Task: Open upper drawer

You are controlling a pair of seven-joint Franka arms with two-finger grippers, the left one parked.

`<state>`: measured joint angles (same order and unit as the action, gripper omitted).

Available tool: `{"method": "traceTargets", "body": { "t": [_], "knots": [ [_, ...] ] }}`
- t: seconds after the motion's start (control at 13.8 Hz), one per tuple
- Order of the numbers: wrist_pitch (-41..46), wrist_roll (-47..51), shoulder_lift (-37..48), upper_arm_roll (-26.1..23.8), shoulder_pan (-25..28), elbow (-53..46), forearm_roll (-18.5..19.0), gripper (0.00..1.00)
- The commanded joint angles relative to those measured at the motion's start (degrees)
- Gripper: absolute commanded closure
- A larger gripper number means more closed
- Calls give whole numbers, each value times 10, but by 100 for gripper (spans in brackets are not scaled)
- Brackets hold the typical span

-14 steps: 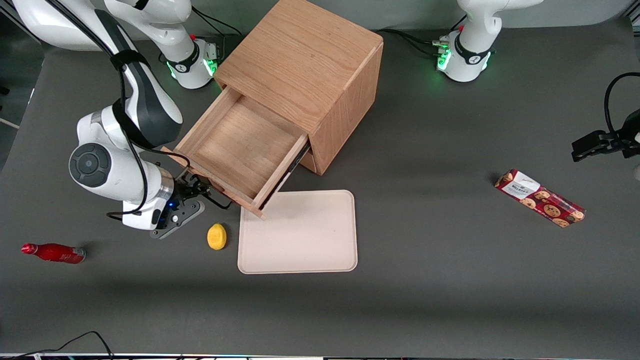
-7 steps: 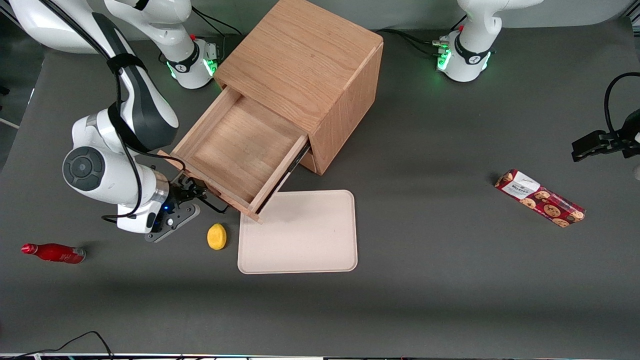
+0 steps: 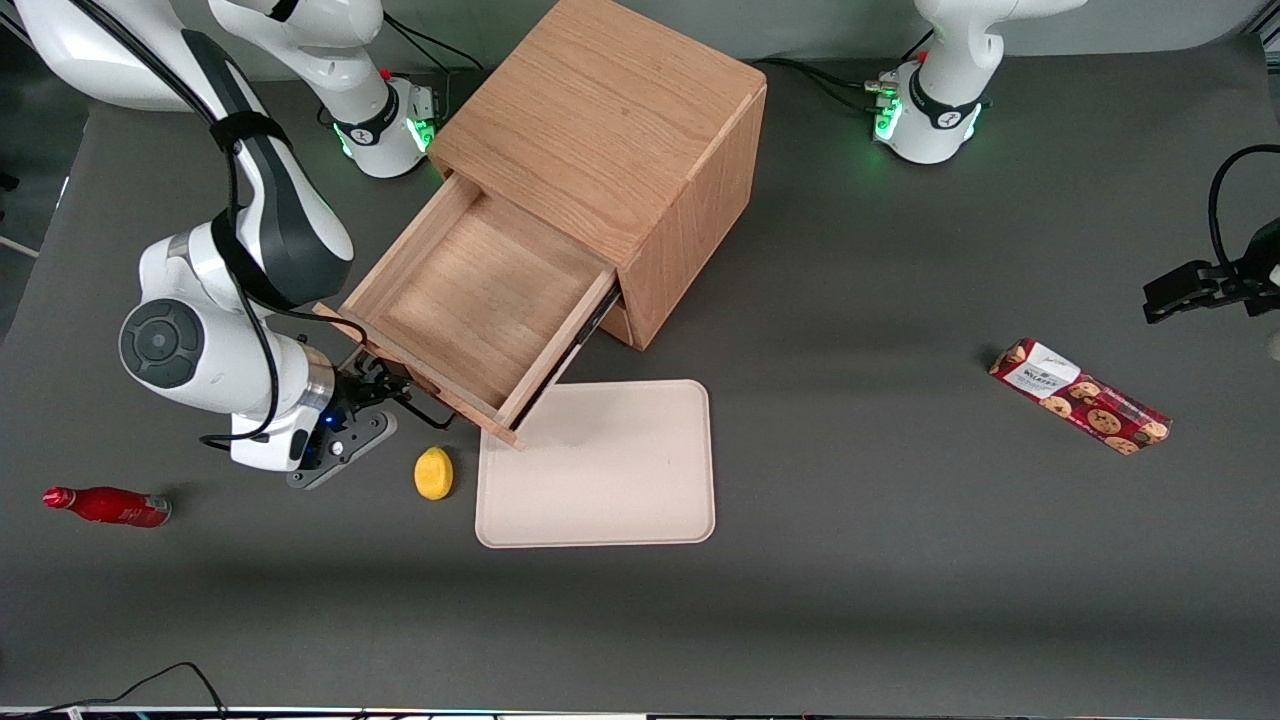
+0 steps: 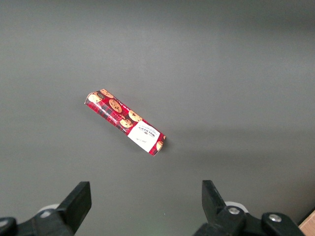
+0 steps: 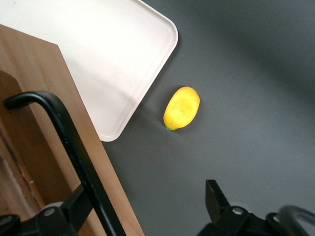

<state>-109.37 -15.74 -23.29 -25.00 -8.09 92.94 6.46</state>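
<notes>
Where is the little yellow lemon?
In the front view the lemon lies on the table beside the beige tray, nearer the camera than the open upper drawer and the gripper.

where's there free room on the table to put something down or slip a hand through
Widest bare patch: between the tray and the cookie pack. The tray is bare too, as is the open upper drawer. Crowded: the end effector sits at the drawer's handle, fingers open, with the lemon close beside the tray. The bottle lies toward the working arm's end.

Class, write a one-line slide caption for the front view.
Upper drawer pulled well out of the oak cabinet; gripper at its black handle.
</notes>
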Motion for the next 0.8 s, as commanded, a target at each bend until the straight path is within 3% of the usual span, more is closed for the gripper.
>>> {"method": "traceTargets", "body": {
  "t": [0.0,0.51,0.73],
  "knots": [
    [10,-13,-12,0,-1,-21,9,0],
    [136,-3,5,6,-6,-128,4,0],
    [155,5,44,58,-7,-139,-2,0]
  ]
}}
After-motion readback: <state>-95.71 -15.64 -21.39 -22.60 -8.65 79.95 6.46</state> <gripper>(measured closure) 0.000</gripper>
